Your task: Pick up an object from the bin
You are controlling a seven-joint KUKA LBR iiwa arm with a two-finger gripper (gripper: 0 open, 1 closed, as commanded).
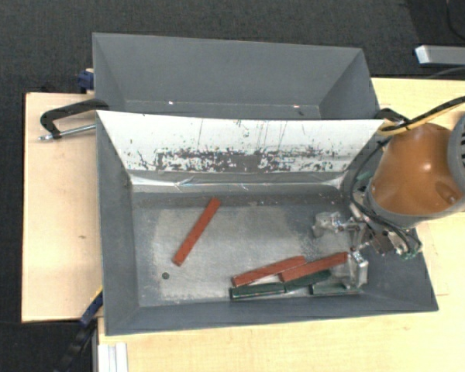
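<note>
- In the right front corner of the bin [116, 231], the jaws hang low over the floor, under the arm's orange cover [415, 173].
- The jaws stand apart with only bare floor between them. One finger [326, 224] points toward the back wall and the other [359, 270] toward the front wall.
- The front finger is at the right end of a small heap along the front wall. Whether it touches the heap or is just beside it cannot be told.
- The heap holds two red-brown bars [291, 270], overlapping end to end and slanting up to the right.
- Dark green pieces [257, 291] lie flat beside the bars on the front side, one at the left end and one near the front finger.
- The bars are the things nearest the jaws. Neither bar is between the fingers.
- A single red-brown stick [196, 231] lies left of centre on the floor, slanted, well apart from the heap and the jaws.
- A small dark speck [165, 277] lies on the floor near the stick's lower end.
</note>
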